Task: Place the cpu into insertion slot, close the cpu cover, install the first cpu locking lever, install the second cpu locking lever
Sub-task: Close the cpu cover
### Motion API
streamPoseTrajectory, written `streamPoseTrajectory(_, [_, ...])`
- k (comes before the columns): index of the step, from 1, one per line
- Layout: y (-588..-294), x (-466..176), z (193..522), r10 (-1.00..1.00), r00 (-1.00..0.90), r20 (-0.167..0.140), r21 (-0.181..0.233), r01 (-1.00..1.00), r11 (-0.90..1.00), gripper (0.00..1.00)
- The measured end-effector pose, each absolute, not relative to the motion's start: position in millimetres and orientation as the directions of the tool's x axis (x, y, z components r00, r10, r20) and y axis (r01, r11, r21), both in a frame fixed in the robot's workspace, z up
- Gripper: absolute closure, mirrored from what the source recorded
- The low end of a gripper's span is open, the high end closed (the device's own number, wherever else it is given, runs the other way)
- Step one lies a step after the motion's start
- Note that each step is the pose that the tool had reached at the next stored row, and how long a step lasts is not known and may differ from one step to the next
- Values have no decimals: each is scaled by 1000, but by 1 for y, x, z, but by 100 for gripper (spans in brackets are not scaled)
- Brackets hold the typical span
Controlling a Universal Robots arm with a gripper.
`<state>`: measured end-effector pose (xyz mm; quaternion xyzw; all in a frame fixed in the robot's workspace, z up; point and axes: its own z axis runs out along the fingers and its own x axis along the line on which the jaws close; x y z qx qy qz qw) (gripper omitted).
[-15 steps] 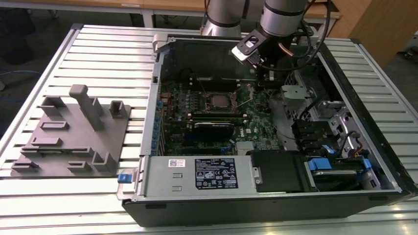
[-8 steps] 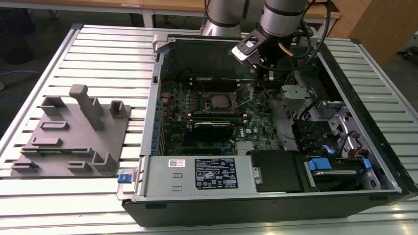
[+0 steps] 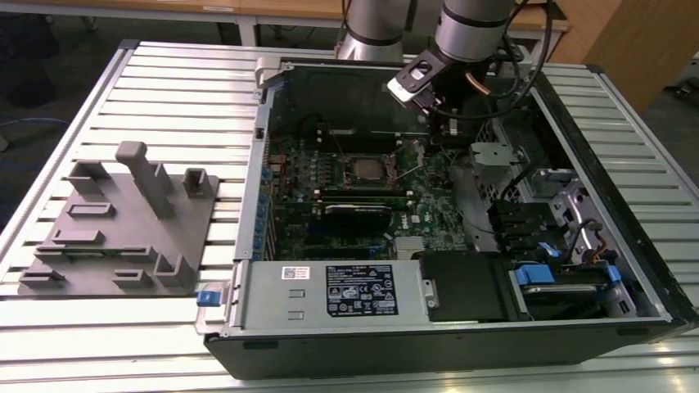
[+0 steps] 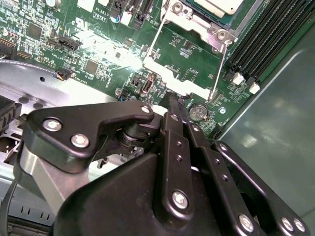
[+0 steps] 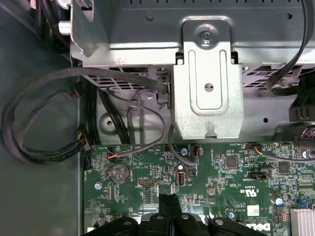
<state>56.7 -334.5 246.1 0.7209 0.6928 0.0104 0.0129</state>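
While @ cpu cover (image 4: 165, 73) edge, hand (image 4: 173, 102).

In the second wrist view, the cpu (image 4: 216, 5) and the cpu cover (image 4: 197, 24) are running off the picture's edge. The gripper (image 4: 171, 101) and its black linkage are hiding the green circuit board's (image 4: 98, 59) near part beneath them.

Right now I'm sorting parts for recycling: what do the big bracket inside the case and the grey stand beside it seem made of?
The bracket: bare sheet metal, probably steel; dull silver sheen, stamped ridges, a screw. The stand: likely plastic; even matte grey, blocky shapes.
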Motion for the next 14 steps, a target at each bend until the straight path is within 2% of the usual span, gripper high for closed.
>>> streamPoseTrajectory(14, [-335,39,244,999,44,0,36,998,-44,90])
